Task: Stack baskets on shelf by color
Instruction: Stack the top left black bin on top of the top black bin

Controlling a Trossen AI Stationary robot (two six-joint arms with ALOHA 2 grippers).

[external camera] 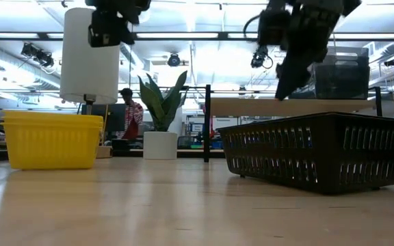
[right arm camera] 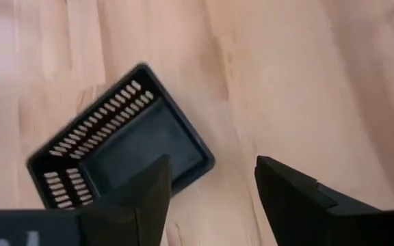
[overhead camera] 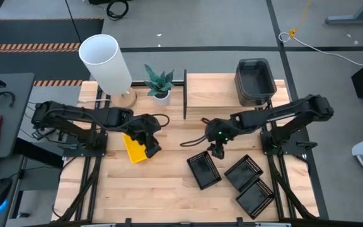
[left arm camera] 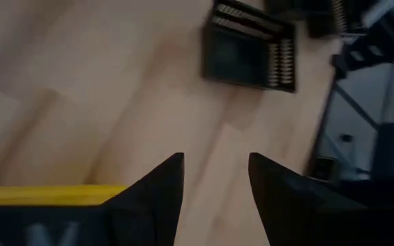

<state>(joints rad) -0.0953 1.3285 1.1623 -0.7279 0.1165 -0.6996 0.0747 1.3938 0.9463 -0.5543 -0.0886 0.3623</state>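
Yellow baskets (overhead camera: 134, 150) rest on their base on the table left of centre; they look nested in the low view (external camera: 52, 140). Three black mesh baskets stand on the table: one near the centre (overhead camera: 205, 170), two toward the near right (overhead camera: 243, 171) (overhead camera: 256, 197). Dark grey baskets (overhead camera: 255, 82) sit on the right end of the shelf (overhead camera: 213, 94). My left gripper (overhead camera: 149, 145) hangs open above the yellow baskets' right edge (left arm camera: 46, 195). My right gripper (overhead camera: 216, 150) hovers open above the table, just beyond the central mesh basket (right arm camera: 122, 154).
A white cylinder lamp (overhead camera: 106, 63) and a small potted plant (overhead camera: 159, 83) stand at the far left, beside the shelf's black side frame (overhead camera: 185, 94). A black cable (overhead camera: 197, 135) trails from the right arm. A person (external camera: 130, 113) shows in the room beyond.
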